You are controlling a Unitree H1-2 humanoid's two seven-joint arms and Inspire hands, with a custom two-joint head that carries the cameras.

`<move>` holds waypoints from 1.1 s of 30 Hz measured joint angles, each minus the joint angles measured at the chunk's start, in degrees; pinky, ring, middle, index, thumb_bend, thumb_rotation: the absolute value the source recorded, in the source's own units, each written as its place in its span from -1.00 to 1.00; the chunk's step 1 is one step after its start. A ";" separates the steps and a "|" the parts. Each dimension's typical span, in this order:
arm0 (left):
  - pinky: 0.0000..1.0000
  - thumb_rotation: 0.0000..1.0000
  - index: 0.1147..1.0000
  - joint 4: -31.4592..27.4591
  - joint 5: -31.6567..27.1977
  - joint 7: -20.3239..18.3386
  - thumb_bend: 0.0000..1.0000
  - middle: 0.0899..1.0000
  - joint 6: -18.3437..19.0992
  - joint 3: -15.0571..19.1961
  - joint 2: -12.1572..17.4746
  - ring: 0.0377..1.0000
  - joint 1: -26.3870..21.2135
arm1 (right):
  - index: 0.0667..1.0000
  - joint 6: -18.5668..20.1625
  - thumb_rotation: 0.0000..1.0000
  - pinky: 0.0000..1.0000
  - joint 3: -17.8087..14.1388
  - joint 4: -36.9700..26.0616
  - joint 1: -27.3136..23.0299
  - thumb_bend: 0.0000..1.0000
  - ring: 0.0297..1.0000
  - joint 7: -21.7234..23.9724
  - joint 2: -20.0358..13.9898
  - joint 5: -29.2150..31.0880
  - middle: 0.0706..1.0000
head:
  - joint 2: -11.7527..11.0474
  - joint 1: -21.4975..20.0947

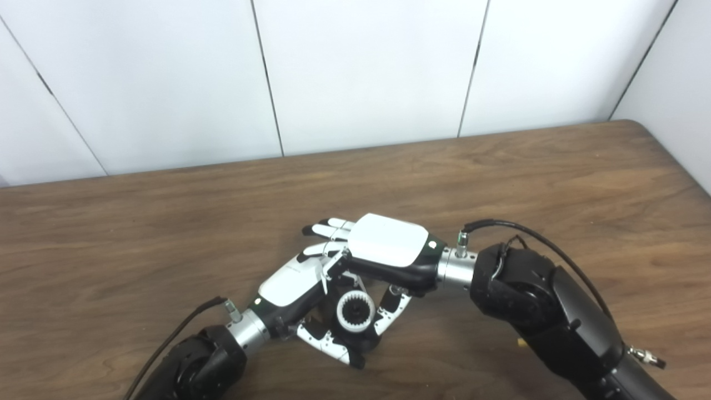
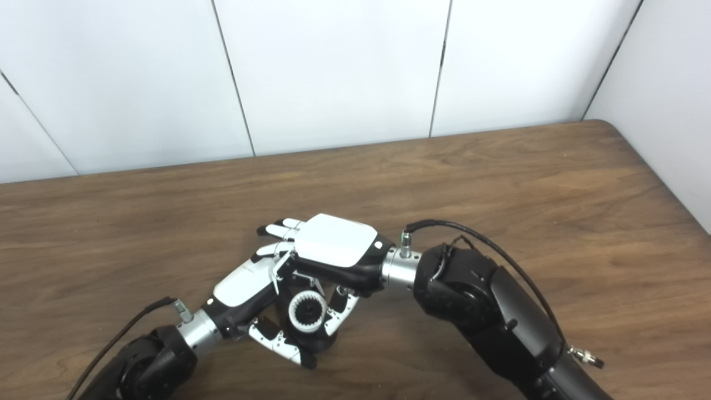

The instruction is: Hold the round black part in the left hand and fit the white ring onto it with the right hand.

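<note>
White wall panels with thin dark seams stand behind a brown wooden table (image 1: 166, 233) with visible grain and a rounded far right corner.

Both black robot arms meet near the table's front edge, close to its middle. Largest is the right arm (image 1: 550, 311), glossy black, with a black cable looping over its metal wrist. Its right hand (image 1: 383, 250) has a smooth white back plate and lies over the top of the left hand, fingers stretched away toward the table's left side. The thumb reaches down beside the white ring; whether it is pressing the ring or merely next to it cannot be told.

From the table's front left corner comes the left arm (image 1: 194, 364), ending in the left hand (image 1: 300, 289), also white-backed. Its thumb and fingers curl around the round black part (image 1: 361, 339), gripping it just above the table.

Smallest is the white ring (image 1: 355, 312), a toothed circle with a dark centre, sitting on the black part between the two thumbs. The ring and the fingers hide some of the black part.
</note>
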 measured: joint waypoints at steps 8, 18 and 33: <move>1.00 -0.89 -0.17 -0.84 1.58 -0.14 0.05 0.58 -0.03 -0.18 -0.02 0.99 0.10 | -0.11 1.91 -0.74 1.00 -0.76 0.03 0.09 0.05 1.00 1.88 -0.24 1.88 0.79 | 0.97 -0.26; 1.00 -0.89 -0.17 -2.38 2.65 -0.18 0.05 0.65 0.00 -0.85 0.42 1.00 0.50 | -0.11 3.48 -0.73 1.00 -1.20 0.56 0.82 0.05 1.00 2.72 -0.31 4.43 0.77 | 2.99 -0.70; 1.00 -0.89 -0.17 -4.02 3.54 -1.59 0.05 0.65 1.17 -0.68 0.51 0.93 0.96 | -0.11 3.96 -0.73 1.00 -0.91 0.62 2.11 0.05 1.00 1.91 -0.47 5.46 0.77 | 3.43 -0.35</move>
